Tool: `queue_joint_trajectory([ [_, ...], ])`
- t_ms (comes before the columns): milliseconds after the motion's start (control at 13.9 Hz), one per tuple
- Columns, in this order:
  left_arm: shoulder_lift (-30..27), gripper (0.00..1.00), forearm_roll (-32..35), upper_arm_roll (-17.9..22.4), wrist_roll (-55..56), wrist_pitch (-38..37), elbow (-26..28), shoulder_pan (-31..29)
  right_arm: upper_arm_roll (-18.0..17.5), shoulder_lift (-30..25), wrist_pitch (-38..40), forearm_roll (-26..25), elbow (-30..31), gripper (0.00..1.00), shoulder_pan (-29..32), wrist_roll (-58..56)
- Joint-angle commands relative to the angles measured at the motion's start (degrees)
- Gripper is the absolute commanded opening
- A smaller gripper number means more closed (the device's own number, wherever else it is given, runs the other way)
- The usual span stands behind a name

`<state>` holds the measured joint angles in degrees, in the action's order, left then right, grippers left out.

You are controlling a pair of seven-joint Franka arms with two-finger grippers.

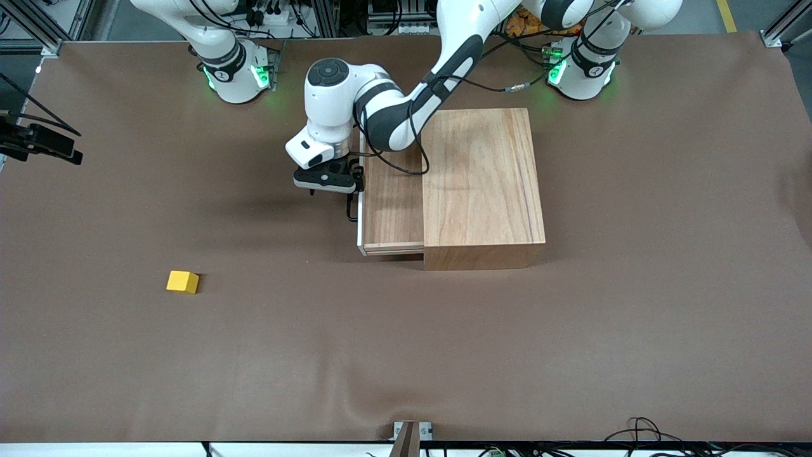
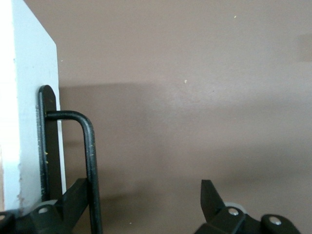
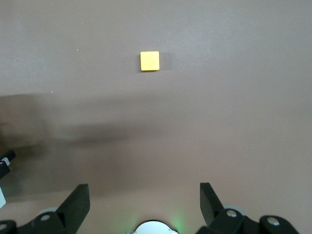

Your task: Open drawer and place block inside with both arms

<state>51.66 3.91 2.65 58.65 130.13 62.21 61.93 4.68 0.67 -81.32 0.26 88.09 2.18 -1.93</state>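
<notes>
The drawer [image 1: 392,203] is pulled partway out of the wooden box [image 1: 482,184], its white front facing the right arm's end of the brown surface [image 1: 571,330]. The left end effector [image 1: 351,182] sits at the black wire handle [image 2: 90,161] with its fingers [image 2: 212,197] spread apart, one on each side of the wire, not clamped on it. The yellow block [image 1: 183,282] lies on the surface, well apart from the drawer and nearer the front camera. The right end effector [image 3: 144,202] hangs above the surface with its fingers wide apart, holding nothing, the block in its wrist view.
</notes>
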Motion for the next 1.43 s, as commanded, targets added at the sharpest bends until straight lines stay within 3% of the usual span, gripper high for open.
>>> queue_joint_trajectory([
  [0, 1.9, 1.00, -3.3, -1.4, -0.6, 5.4, -2.3, 0.3, -0.5, 0.4, 0.3, -0.8, -1.1, 1.00, 0.8, -1.0],
  [502, -0.8, 1.00, -4.9, -2.6, -0.5, 6.7, -1.9, 0.2, -0.6, 3.2, -1.9, 0.2, -0.7, 1.00, 1.0, -2.1],
  [860, -2.7, 1.00, -3.0, -1.4, -0.7, 4.8, -1.6, 0.3, -0.6, 11.2, -9.0, 0.1, -0.4, 1.00, 1.0, -8.3],
  [1147, -13.0, 1.00, -3.0, -1.4, -3.5, -8.9, -0.9, -3.3, -0.6, 16.5, -13.9, 0.2, 1.1, 1.00, 1.6, -9.7],
  [1362, -22.1, 1.00, -2.9, -0.9, -3.5, -25.0, 0.2, -8.0, -0.6, 22.0, -18.9, 0.2, 1.9, 1.00, 1.9, -9.7],
])
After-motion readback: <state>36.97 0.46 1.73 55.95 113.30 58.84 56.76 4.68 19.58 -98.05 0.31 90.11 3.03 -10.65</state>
